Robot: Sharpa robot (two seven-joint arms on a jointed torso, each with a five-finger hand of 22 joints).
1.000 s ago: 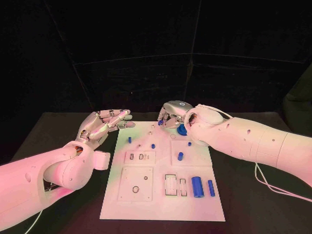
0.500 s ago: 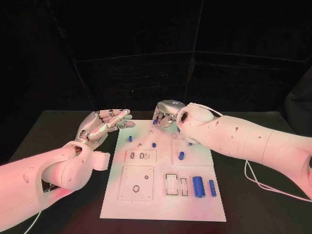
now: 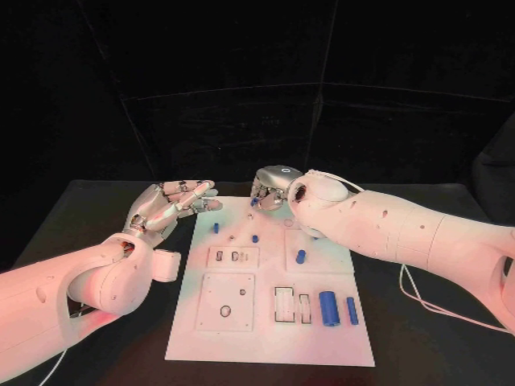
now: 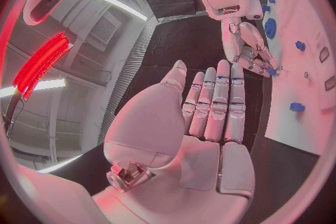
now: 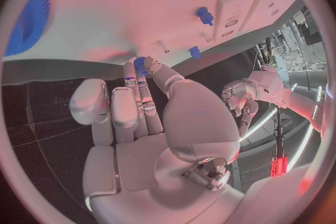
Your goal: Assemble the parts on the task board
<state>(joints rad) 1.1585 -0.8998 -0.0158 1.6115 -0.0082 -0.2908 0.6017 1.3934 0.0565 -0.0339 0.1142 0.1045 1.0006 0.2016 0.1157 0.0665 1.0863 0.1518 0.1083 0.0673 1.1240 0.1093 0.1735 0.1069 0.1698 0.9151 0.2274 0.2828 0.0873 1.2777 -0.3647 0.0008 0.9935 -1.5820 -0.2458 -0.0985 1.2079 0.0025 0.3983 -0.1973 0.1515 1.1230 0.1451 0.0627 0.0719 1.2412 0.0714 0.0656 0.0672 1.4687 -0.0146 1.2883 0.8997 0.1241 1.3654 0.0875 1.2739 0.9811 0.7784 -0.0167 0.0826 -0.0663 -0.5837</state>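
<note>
Right wrist view: right robot hand (image 5: 150,123) pinches small blue gear (image 5: 140,63) above task board (image 5: 175,0).

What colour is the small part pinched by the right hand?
Blue; the small part at the right hand's fingertips shows best in the right wrist view.

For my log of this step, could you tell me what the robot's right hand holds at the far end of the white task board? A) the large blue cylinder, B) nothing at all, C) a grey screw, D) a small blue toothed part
D: in the right wrist view the right hand pinches a small blue toothed part at its fingertips, above the white task board; the large blue cylinder lies untouched near the board's near end.
</note>
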